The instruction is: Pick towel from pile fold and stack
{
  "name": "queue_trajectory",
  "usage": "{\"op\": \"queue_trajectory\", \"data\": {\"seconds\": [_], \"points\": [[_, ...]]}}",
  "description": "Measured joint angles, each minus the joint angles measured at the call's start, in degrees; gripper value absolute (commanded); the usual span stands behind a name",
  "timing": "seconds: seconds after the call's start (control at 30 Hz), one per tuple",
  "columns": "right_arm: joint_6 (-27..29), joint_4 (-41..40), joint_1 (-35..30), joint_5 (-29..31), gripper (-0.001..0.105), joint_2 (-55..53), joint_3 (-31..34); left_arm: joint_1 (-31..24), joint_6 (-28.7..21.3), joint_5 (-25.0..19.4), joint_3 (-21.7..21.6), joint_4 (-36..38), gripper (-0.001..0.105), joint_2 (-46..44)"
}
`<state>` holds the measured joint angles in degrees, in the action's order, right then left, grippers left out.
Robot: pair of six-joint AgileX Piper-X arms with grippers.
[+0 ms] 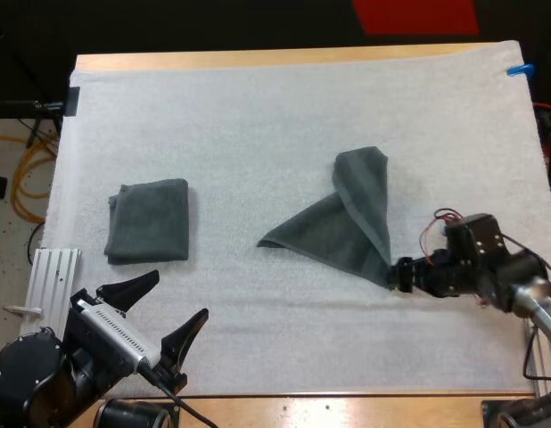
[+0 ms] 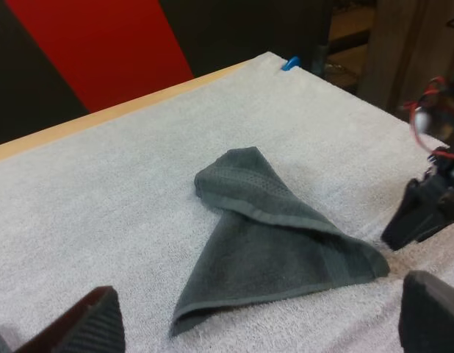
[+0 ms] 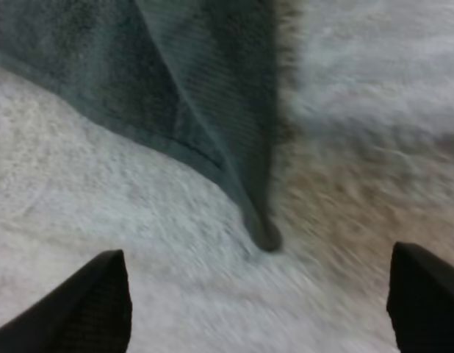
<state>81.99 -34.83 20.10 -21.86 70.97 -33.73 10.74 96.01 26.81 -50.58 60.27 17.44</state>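
A white mat (image 1: 258,134) covers a wooden counter (image 1: 258,59); beyond its far edge, a red strip (image 1: 418,16) against darkness. Orange cables (image 1: 26,174) loop on the floor (image 1: 10,234).

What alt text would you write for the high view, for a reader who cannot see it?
A half-folded grey-green towel lies right of centre on the white mat, the right tool at its near corner. A folded towel lies to its left, and the left tool hangs open by the mat's near edge.
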Motion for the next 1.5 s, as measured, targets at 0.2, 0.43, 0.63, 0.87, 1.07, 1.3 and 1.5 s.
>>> {"op": "queue_trajectory", "data": {"seconds": [0.2, 0.43, 0.63, 0.87, 1.07, 1.3, 1.5], "points": [[-1.0, 4.3, 0.0, -4.6, 0.069, 8.6, 0.0, 0.0, 0.0, 0.0, 0.0, 0.0, 0.074, 0.0], [-1.4, 8.0, 0.0, -6.1, 0.037, 12.8, -0.1, 0.0, 0.0, 0.0, 0.0, 0.0, 0.074, 0.0], [-1.4, 8.3, 0.0, -5.1, 0.001, 13.6, -0.1, 0.0, 0.0, 0.0, 0.0, 0.0, 0.074, 0.0], [-1.2, 6.5, 0.0, -3.9, 0.000, 11.4, 0.0, 0.0, 0.0, 0.0, 0.0, 0.0, 0.074, 0.0], [0.4, -4.2, 0.0, -1.1, 0.000, -1.0, 0.0, 0.0, -2.2, 0.0, 0.0, 5.0, 0.074, 1.9], [1.2, -18.9, 0.0, 3.4, 0.000, -13.9, 0.9, 0.0, -8.3, 0.1, 0.0, 6.0, 0.074, 11.8], [0.2, -23.2, 0.0, 6.6, 0.000, -19.0, 2.3, 4.7, -8.4, 1.1, 0.1, 5.0, 0.074, 21.5]]}}
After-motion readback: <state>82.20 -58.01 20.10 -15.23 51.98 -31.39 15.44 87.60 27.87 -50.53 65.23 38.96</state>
